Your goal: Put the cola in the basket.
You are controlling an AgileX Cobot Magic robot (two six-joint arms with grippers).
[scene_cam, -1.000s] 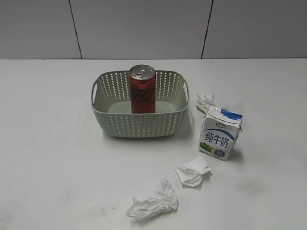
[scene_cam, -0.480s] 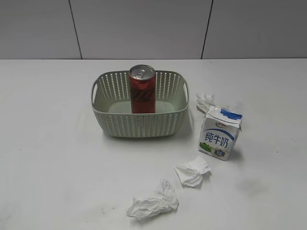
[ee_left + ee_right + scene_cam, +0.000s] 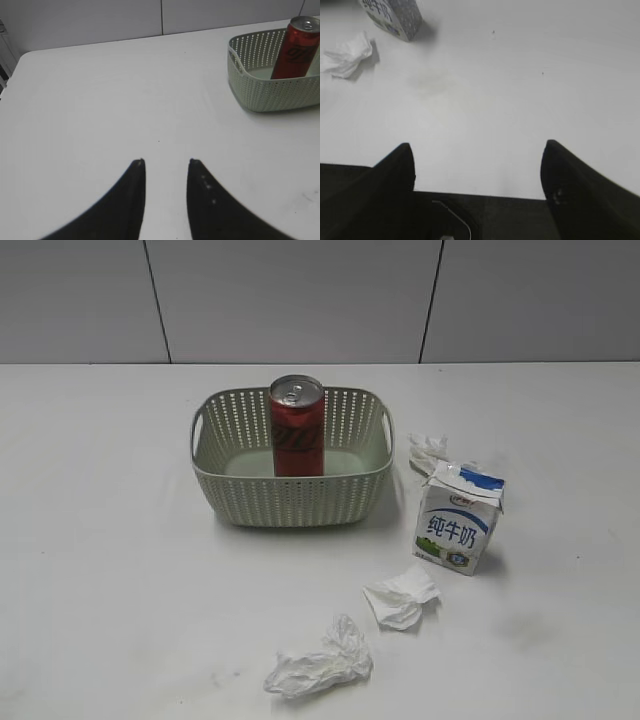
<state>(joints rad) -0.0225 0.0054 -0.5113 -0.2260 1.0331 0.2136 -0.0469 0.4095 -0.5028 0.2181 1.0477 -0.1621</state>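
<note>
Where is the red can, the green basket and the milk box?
cola [image 3: 298,435], exterior view, red side of the can.
basket [image 3: 290,498], exterior view, front wall.
milk carton [image 3: 456,528], exterior view, front face.

Open table to the left, clutter to the right of the basket.

We see bare table [image 3: 100,540] all along the left and near-left, a free way to the basket [image 3: 290,495]. The can [image 3: 298,427] stands upright inside it, top above the rim, open from above. Just right of the basket stands a milk carton [image 3: 458,518], with one tissue wad [image 3: 428,450] behind it and two more, [image 3: 402,597] and [image 3: 318,665], near-right of centre, crowding that side.
</note>
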